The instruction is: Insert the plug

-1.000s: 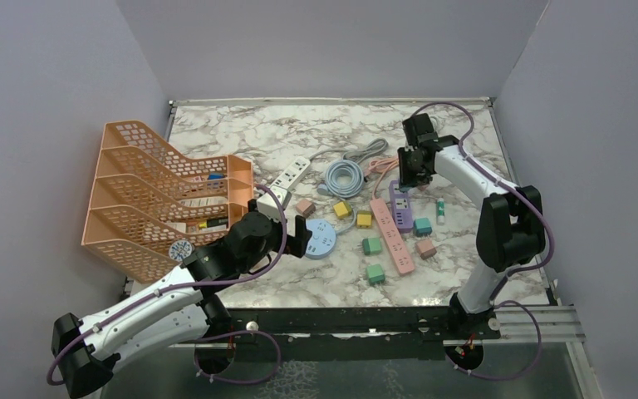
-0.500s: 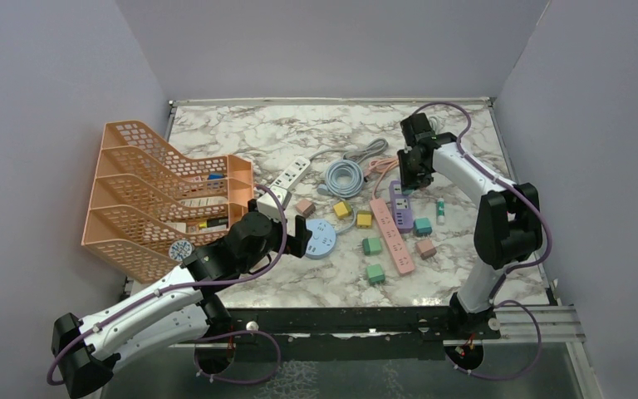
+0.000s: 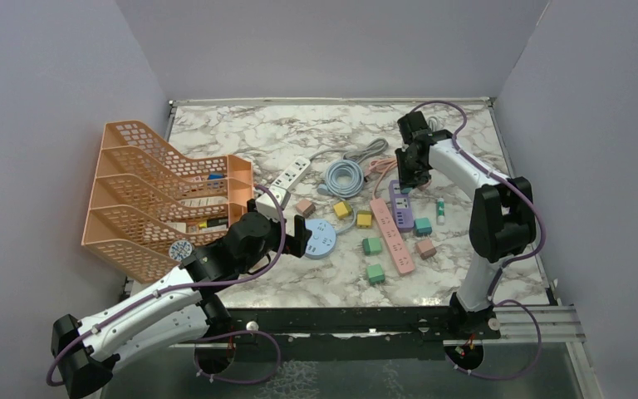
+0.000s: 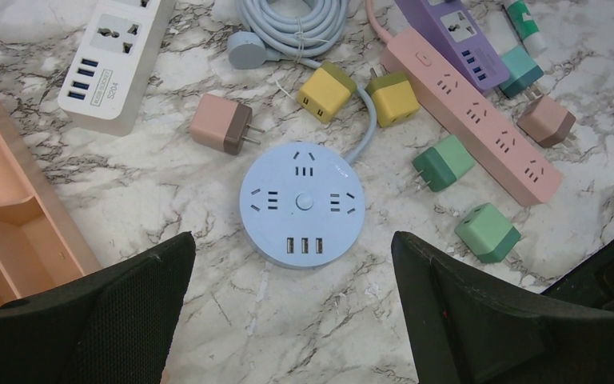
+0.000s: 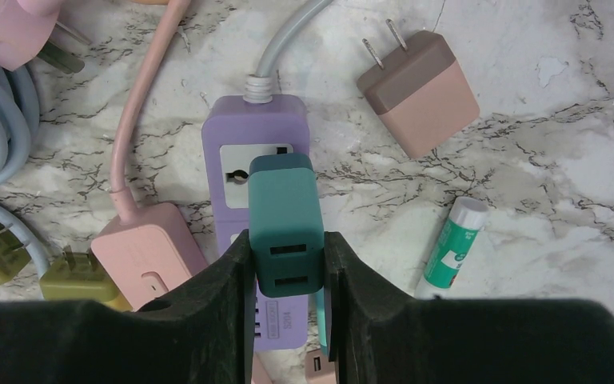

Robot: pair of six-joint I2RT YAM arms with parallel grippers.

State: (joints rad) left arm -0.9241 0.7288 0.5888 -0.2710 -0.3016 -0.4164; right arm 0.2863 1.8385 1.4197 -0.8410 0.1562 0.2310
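At purple strip (image 5: 256, 128) | teal plug (image 5: 285, 216) gripped | pink strip (image 5: 148, 244), glue stick (image 5: 452, 248) beside

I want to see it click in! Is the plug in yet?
Grabbed already: the right gripper is shut on the teal plug. The plug sits over the purple strip, prongs hidden, so I can't tell if it's in. Probably left: pushing down and letting go. The left gripper is open.

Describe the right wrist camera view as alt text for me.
The right gripper is shut on a teal plug over a socket of the purple strip. A pink adapter and a glue stick lie to the right on the marble table.
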